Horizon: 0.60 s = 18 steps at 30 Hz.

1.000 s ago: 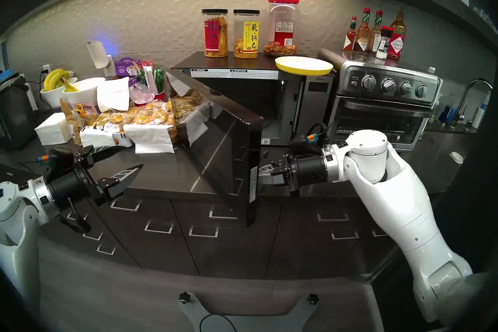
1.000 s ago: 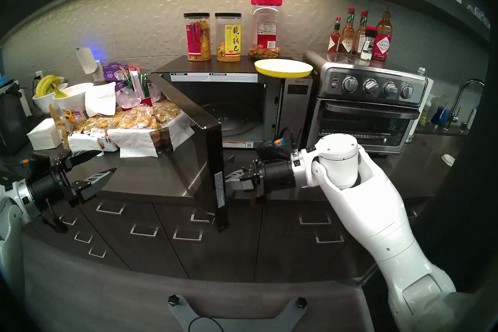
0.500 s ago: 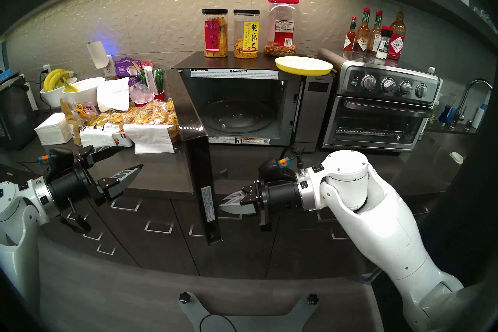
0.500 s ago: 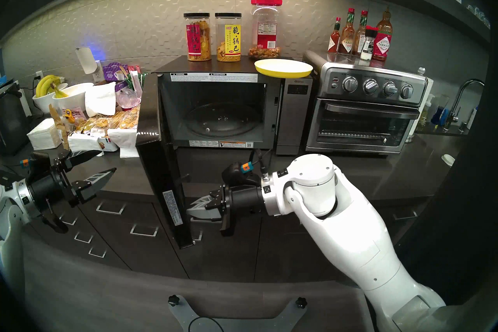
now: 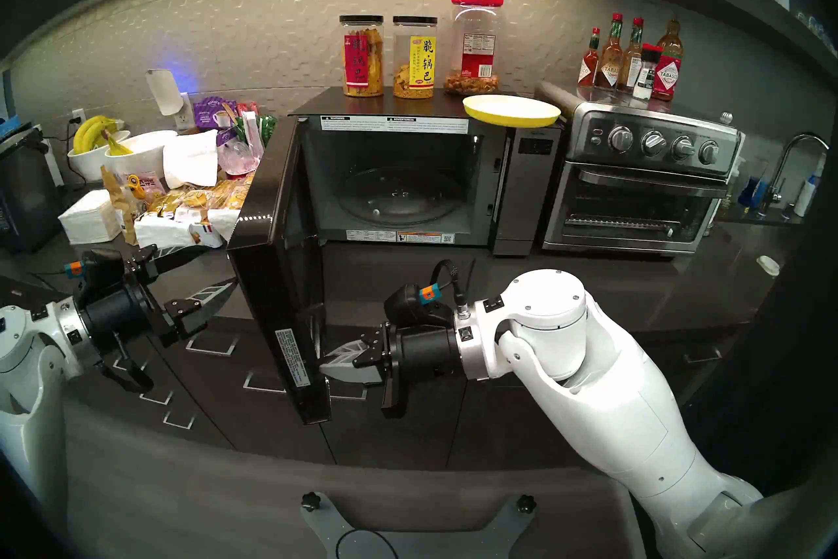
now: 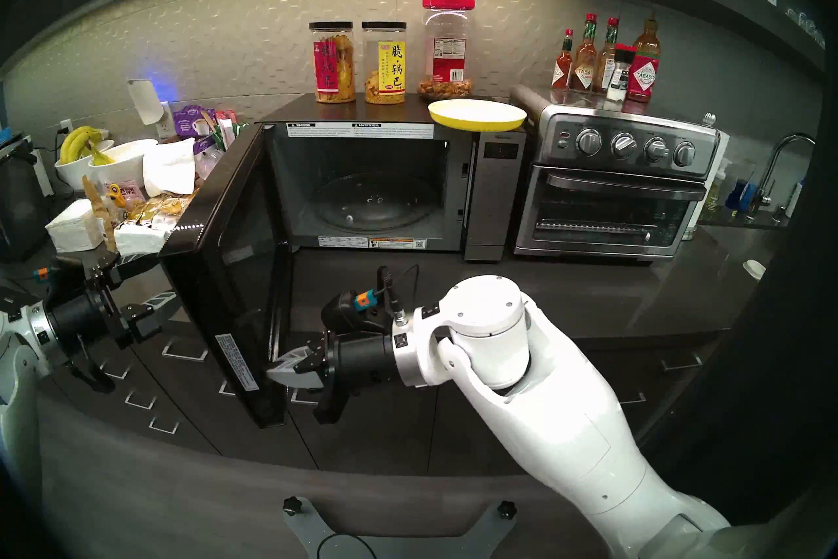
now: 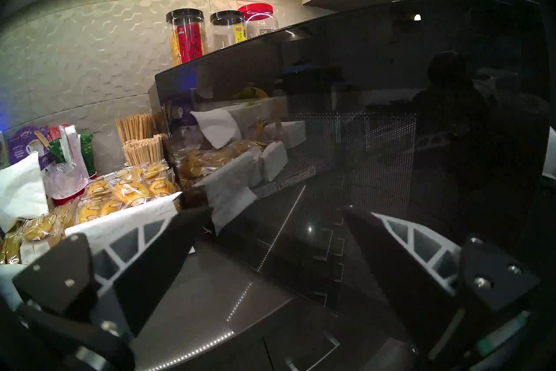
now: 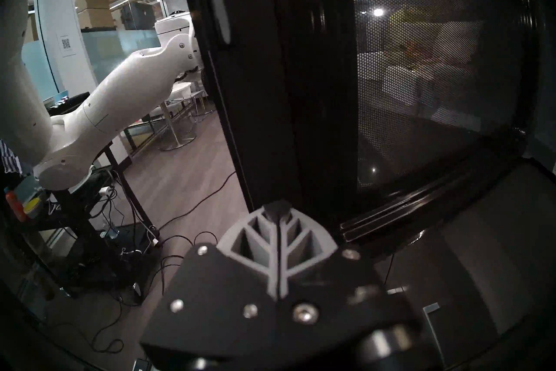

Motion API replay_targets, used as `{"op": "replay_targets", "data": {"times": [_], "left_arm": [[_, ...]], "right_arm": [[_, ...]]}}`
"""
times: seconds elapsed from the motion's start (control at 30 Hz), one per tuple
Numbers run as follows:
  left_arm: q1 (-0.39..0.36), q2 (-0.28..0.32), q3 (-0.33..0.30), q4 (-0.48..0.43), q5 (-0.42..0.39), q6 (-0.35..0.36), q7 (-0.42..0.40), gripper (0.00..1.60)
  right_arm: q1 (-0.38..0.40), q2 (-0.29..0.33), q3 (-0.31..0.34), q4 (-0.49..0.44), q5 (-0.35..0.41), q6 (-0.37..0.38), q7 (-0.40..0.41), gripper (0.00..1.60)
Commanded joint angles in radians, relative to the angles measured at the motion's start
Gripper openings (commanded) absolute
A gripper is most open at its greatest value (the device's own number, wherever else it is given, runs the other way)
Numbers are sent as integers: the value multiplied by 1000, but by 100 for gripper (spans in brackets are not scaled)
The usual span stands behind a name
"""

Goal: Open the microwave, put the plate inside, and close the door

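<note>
Head stereo left view: microwave on the countertop, its door swung wide toward the left side, glass turntable bare inside; yellow plate sits on the microwave's top right corner, beside the toaster oven. Right gripper has fingers pressed together, holding nothing, tips against the inner face of the door near its lower free corner. Left gripper hangs with jaws spread, empty, just outside the door's glass front, snack packets behind it.
</note>
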Motion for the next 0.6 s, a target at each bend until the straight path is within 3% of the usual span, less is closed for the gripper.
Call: {"op": "replay_targets", "data": {"times": [0.0, 0.57], "left_arm": [[1, 3, -7, -7, -2, 3, -3, 160], [1, 2, -7, -8, -1, 4, -3, 160]], "right_arm": [[-22, -43, -37, -56, 18, 14, -5, 0], [-24, -92, -115, -84, -5, 47, -56, 0]]}}
